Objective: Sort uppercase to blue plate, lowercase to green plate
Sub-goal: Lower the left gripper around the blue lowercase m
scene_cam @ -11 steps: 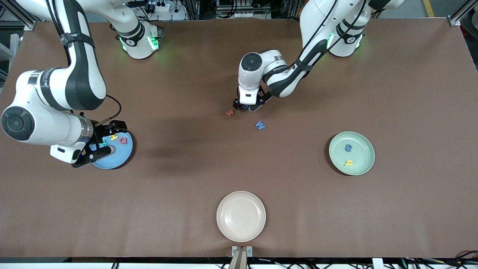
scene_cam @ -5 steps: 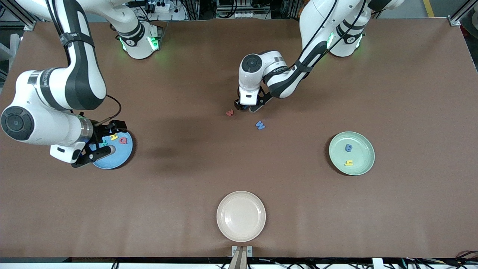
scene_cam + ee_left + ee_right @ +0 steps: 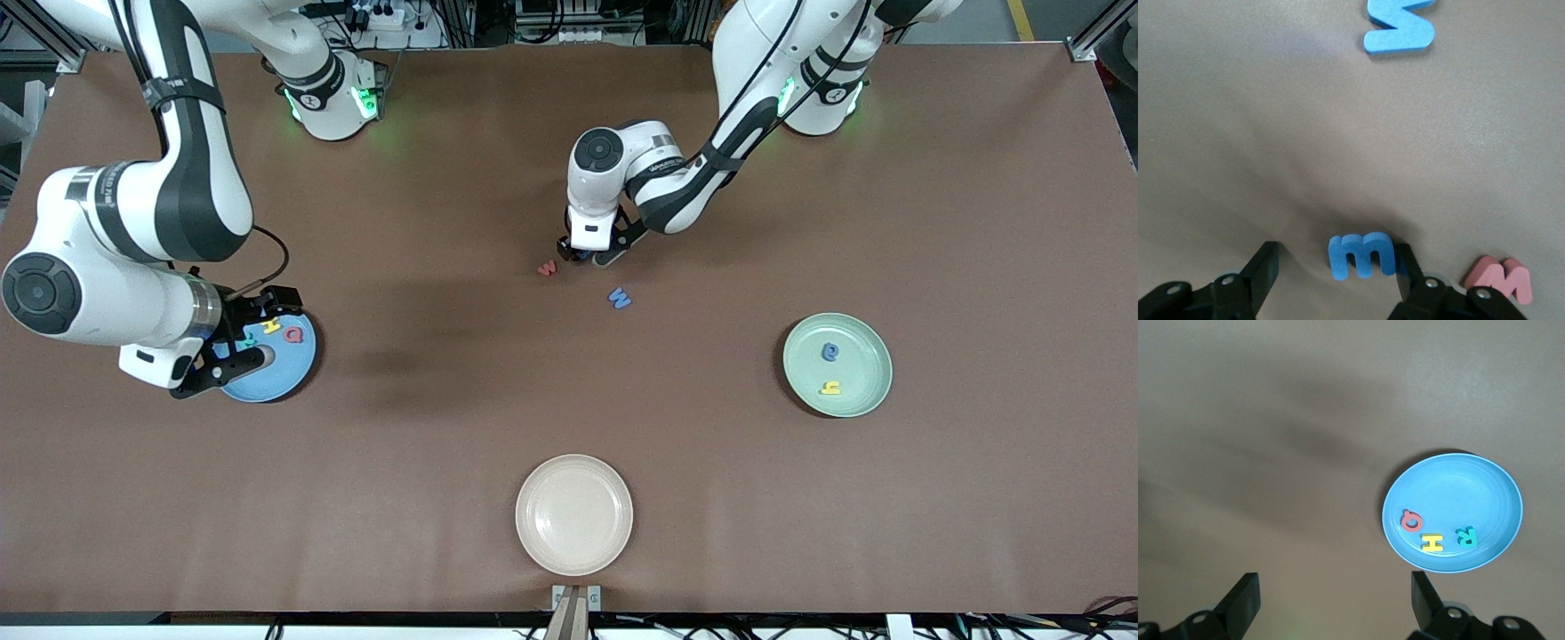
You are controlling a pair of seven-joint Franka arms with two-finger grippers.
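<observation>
Left gripper (image 3: 1335, 280) closing on a small blue letter (image 3: 1361, 255)

Its fingers have narrowed around the letter on the desk beside the red w (image 3: 548, 268), not yet clamped. Right gripper (image 3: 1331, 600) waits wide apart over the blue plate (image 3: 289, 373).

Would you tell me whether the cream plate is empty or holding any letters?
Empty: the cream plate shows only bare surface, with no foam letter on it.
</observation>
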